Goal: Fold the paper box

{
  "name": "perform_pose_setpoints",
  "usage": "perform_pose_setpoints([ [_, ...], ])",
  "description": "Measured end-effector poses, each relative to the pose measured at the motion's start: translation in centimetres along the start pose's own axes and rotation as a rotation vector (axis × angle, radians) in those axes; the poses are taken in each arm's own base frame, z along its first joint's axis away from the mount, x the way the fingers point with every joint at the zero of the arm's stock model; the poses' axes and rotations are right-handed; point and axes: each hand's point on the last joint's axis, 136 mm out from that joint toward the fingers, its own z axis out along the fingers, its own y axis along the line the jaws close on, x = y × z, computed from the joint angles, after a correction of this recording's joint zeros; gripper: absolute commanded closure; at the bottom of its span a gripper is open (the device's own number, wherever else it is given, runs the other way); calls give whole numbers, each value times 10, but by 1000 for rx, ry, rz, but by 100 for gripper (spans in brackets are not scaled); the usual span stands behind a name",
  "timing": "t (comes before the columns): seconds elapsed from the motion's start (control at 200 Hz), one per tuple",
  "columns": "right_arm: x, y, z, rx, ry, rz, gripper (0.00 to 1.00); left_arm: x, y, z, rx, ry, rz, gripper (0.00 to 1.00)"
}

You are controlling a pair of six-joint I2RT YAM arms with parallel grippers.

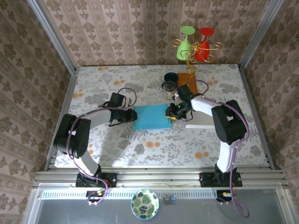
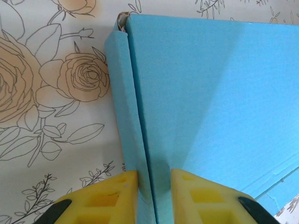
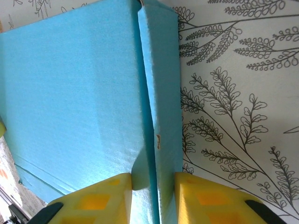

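- Yellow fingers (image 2: 117,193) of the left gripper (image 2: 154,175) sit part open on either side of the upright left wall of the paper box (image 2: 210,93), with that folded blue flap between them.
- At the opposite end, the right gripper (image 3: 153,179) does the same: its 2 yellow pads (image 3: 201,198) stand on both sides of the raised right wall, not yet clamped on it.
- Seen from above, the paper box lies at the middle of the floral table (image 1: 140,144) between the 2 arms, with one gripper at each short edge.
- Just behind the box stand a clear glass (image 1: 169,87) and a dark blue cup (image 1: 171,76), with an orange mat (image 1: 188,78) beside them.
- Just right of the box, a white slab (image 1: 196,123) lies partly under the right arm.
- At the far edge, a wire stand (image 1: 195,46) carries a green and a red glass.
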Motion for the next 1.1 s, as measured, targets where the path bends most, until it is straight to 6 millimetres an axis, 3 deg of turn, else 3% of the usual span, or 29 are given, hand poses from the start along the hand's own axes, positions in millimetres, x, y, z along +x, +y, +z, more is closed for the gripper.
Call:
perform_pose_setpoints([
  [0.195, 20, 1, -3, 13, 11, -18, 73, 8, -4, -1, 12, 5, 5, 76],
  [0.345, 50, -4, -9, 42, 42, -27, 74, 30, -14, -3, 17, 35, 8, 76],
  [0.495, 68, -13, -17, 63, 41, -28, 77, 50, -24, -3, 21, 60, 17, 76],
  [0.785, 70, -17, -19, 75, 30, -30, 88, 55, -26, -1, 12, 45, 7, 77],
  [0.905, 70, -17, -20, 80, 27, -29, 92, 55, -26, -2, 13, 32, 8, 86],
  [1.005, 70, -17, -21, 81, 25, -29, 88, 55, -25, -3, 11, 19, 8, 88],
  [1.1, 68, -18, -22, 80, 21, -30, 72, 55, -26, -2, 14, 14, 11, 89],
])
